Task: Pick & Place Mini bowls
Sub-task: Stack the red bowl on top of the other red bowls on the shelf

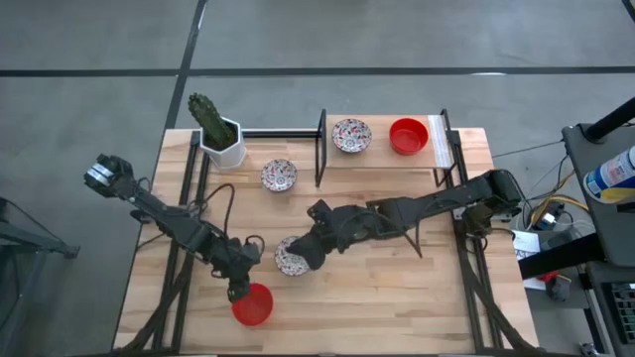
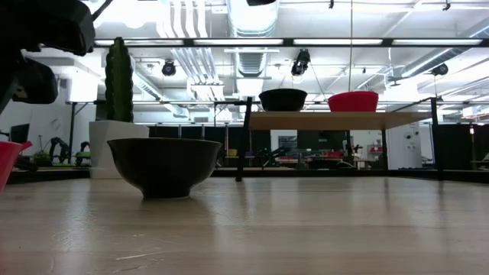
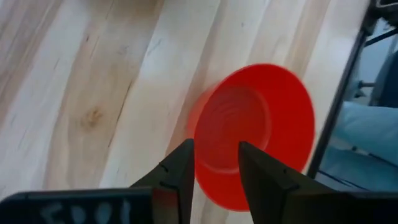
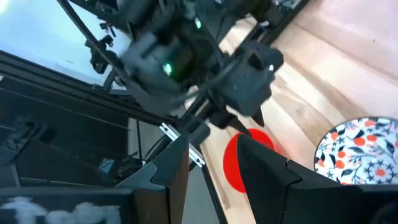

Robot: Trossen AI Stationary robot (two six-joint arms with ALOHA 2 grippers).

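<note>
A red mini bowl (image 1: 254,305) sits near the table's near edge, below my part-open left gripper (image 1: 241,291); it fills the left wrist view (image 3: 261,124) and shows at the low view's left edge (image 2: 9,160). A floral mini bowl (image 1: 290,260) rests on its base mid-table (image 2: 164,164). My right gripper (image 1: 306,250) hovers open above and beside it (image 4: 211,165), with the floral bowl (image 4: 360,149) off to one side of the fingers. Another floral bowl (image 1: 279,176) stands farther back. A floral bowl (image 1: 351,135) and a red bowl (image 1: 408,136) stand on the raised shelf. My left gripper comes down, part open, to the red bowl's rim (image 3: 216,185) on the side nearest the arm. One finger (image 3: 180,171) is outside the wall and the other (image 3: 261,177) is over the bowl's inside. The fingers come slanting down from the far left. The bowl stands upright on the table.
A white hexagonal pot with a green cactus (image 1: 220,134) stands at the far left. The wooden shelf on black posts (image 1: 382,157) runs along the far edge. Bare wood (image 1: 397,297) lies in the near right part of the table.
</note>
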